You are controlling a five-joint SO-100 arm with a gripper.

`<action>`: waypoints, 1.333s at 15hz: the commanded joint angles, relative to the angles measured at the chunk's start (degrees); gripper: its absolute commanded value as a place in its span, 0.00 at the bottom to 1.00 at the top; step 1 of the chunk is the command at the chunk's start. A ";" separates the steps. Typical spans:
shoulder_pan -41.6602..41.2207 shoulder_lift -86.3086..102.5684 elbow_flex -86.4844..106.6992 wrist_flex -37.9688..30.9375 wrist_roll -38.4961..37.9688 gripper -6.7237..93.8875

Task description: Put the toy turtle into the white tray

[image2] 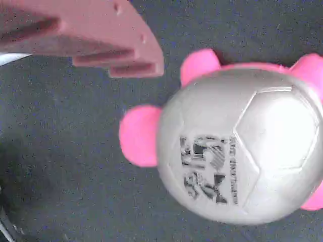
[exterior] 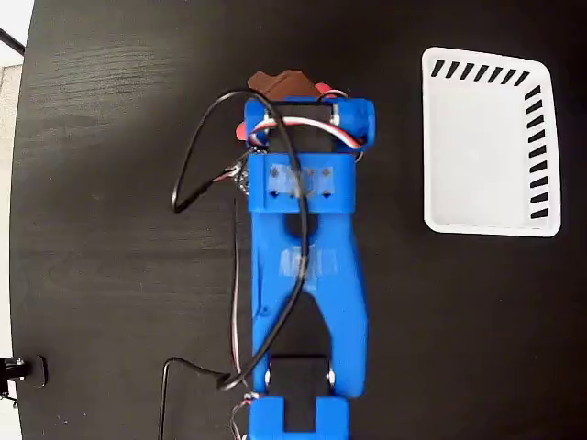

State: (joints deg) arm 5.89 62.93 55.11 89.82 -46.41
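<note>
Approach step: gripper [image2: 86,45] poised over toy turtle [image2: 237,146], only 1 finger visible, so opening cannot be told; nothing evidently held. Next: grasp shell, carry to white tray [exterior: 486,220].

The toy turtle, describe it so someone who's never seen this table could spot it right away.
On the black table, look under the far end of the blue arm. The toy turtle lies there: a domed pale shell with a dark printed mark and pink feet, well apart from the white tray.
</note>
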 commanded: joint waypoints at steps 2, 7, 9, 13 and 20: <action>0.97 -1.76 -5.54 0.79 -1.23 0.60; 0.88 -8.53 -10.11 2.37 -0.35 0.65; 0.79 -10.99 -11.78 2.37 0.35 0.65; 0.97 -15.12 -14.68 2.20 0.79 0.65; 1.05 -21.18 -20.13 2.46 1.14 0.65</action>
State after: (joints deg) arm 6.50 39.20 38.14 91.76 -45.09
